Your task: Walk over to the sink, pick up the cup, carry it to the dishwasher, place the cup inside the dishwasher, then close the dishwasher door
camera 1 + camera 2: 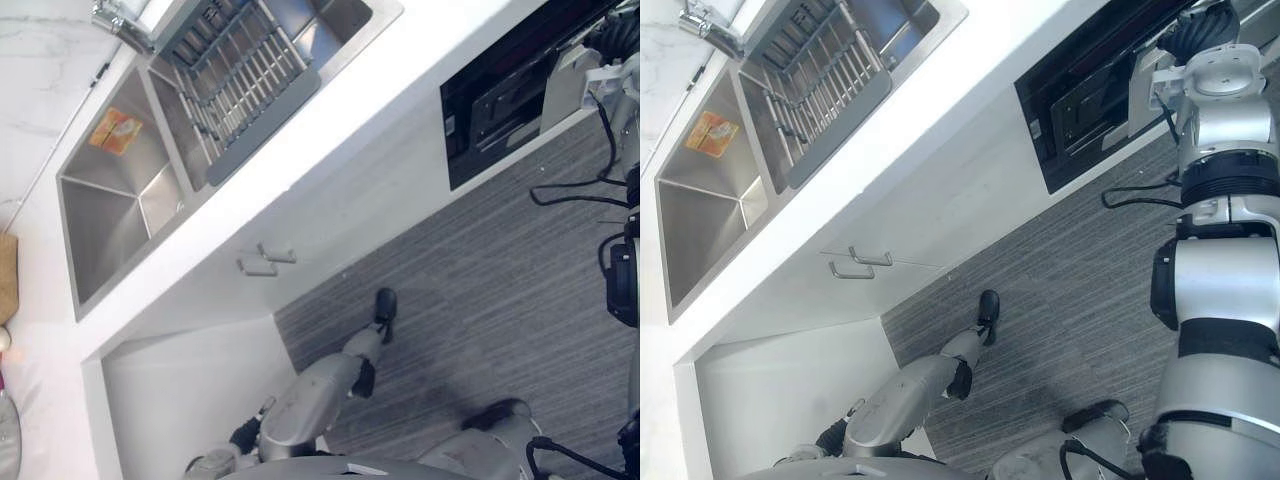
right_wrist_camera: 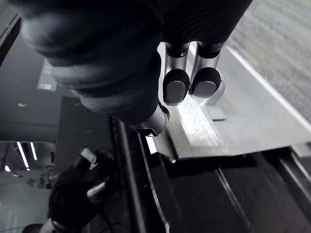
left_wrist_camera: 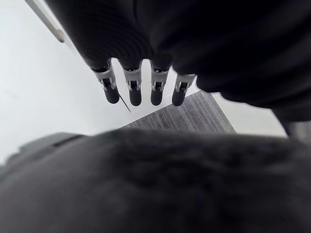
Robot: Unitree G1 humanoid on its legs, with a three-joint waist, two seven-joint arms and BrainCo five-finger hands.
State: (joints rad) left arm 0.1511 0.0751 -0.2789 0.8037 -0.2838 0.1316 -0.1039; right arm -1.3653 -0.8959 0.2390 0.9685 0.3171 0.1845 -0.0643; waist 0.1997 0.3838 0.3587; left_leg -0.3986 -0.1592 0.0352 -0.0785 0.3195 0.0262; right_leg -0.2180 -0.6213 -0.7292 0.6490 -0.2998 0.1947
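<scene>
Kitchen corner seen from above: a grey striped floor [image 1: 1070, 300] and a long white counter [image 1: 950, 100]. A steel double sink [image 1: 700, 215] sits toward the robot's left with a drying rack [image 1: 820, 90] laid over one basin. The dishwasher [image 1: 1080, 110] is a black opening in the counter front, off to the robot's right. Honestly, the cup can't be placed. Neither hand has it, and the dishwasher's inside is too dark to make anything out, so the guess is it's already loaded, but that's only a guess. That would leave the closing step, and it all comes down to the dishwasher door [image 2: 243, 121], the silver-grey slab standing out from the right side of the opening. The right hand [image 2: 176, 86] is right there, arm stretched out to it. Its fingers look loose rather than wrapped round anything, dark tips at or on the door's silver face, with the thumb near the edge beside the dark gap. The left hand [image 3: 135, 90] is well away from all that, hanging low by the white cabinet front [image 1: 940, 220] with its fingers straight and nothing in them. So the right hand is clearly the nearer one. The door's long edge seems to run along the counter line, so the push probably has to go square into the black opening. Fingers that drift toward a corner could slide off the edge.
</scene>
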